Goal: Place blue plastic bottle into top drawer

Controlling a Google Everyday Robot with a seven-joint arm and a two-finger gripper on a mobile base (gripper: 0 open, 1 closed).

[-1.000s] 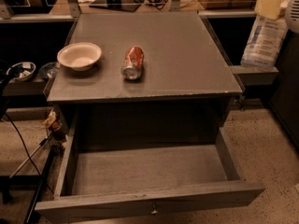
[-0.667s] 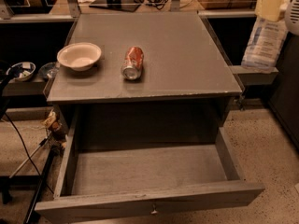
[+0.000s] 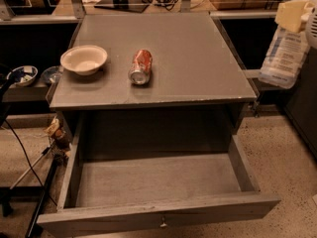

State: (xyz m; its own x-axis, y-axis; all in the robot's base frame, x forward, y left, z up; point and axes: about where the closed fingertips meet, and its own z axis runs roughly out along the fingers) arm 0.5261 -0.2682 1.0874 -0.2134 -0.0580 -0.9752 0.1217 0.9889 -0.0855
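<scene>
1. The blue plastic bottle (image 3: 283, 56) hangs in the air at the right edge of the view, off the right side of the cabinet top (image 3: 178, 38) and well above and to the right of the drawer. It is about upright, leaning a little, with its pale printed label facing the camera.
2. The gripper (image 3: 295, 15) sits at the top right corner and is clamped on the bottle's upper end, so the body dangles below it.
3. Handling, as a judgement: the bottle looks light and thin-walled, so it would dent under a hard squeeze. Smooth plastic and a glossy label may slip. Held near the top, it can swing as it travels. The stiffer neck or shoulder is the safer place to hold, and lowering it close to the drawer floor before letting go would keep it from bouncing or rolling.
4. The top drawer (image 3: 148, 216) is pulled wide open at the bottom of the view with its floor bare. A small knob (image 3: 162, 224) sits at the middle of its front.
5. Count: one bottle, one open drawer, one red soda can (image 3: 140, 66) lying on its side on the cabinet top, and one pale bowl (image 3: 83, 59) just left of the can, apart from it.
</scene>
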